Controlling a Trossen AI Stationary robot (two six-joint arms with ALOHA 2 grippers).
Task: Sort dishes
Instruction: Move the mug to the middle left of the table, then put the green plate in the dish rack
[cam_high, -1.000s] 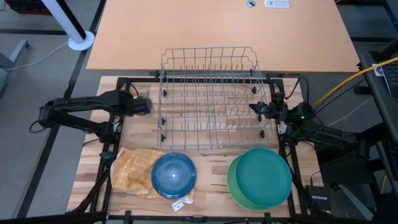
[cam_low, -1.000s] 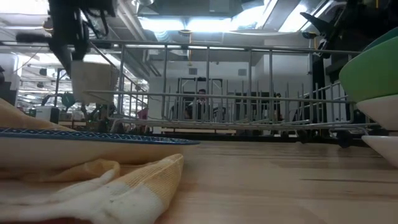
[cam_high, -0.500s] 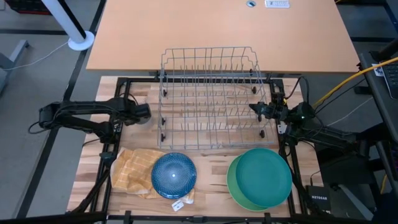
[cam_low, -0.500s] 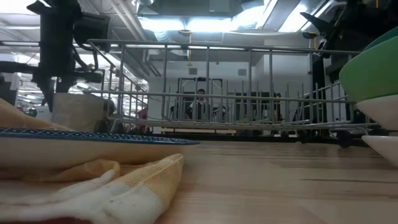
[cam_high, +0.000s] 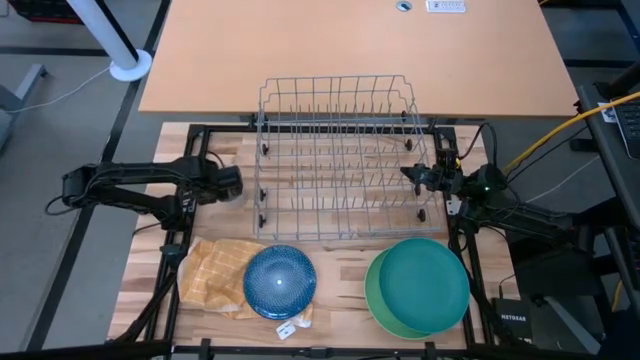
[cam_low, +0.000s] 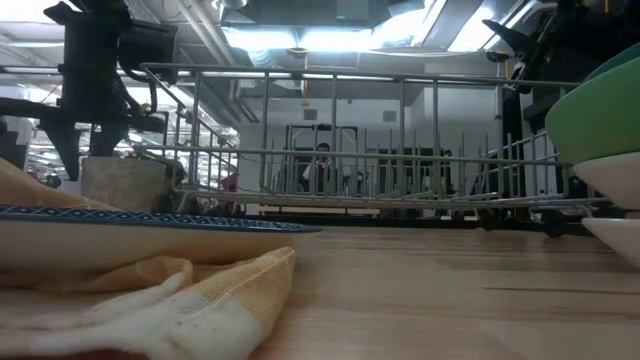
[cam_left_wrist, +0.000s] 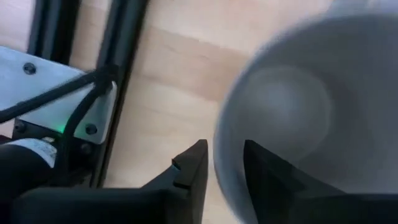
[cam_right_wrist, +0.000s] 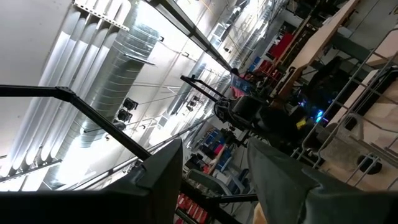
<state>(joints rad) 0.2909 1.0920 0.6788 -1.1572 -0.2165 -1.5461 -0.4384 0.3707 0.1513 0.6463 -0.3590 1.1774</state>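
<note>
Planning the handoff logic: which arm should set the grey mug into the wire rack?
Left. Its gripper is opening around the mug rim beside the rack; the right gripper waits at the rack's far side.

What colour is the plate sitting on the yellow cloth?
Blue, with a fine dotted pattern. The plate shows best in the high view.

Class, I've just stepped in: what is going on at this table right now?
The left tool is opening around the wall of a small grey mug, with the mug down at the table to the left of the wire rack. The right tool waits at the rack's right side. The rack holds no dishes yet. In front, a blue plate lies partly on a yellow cloth, and a teal plate tops a stack on the right.
</note>
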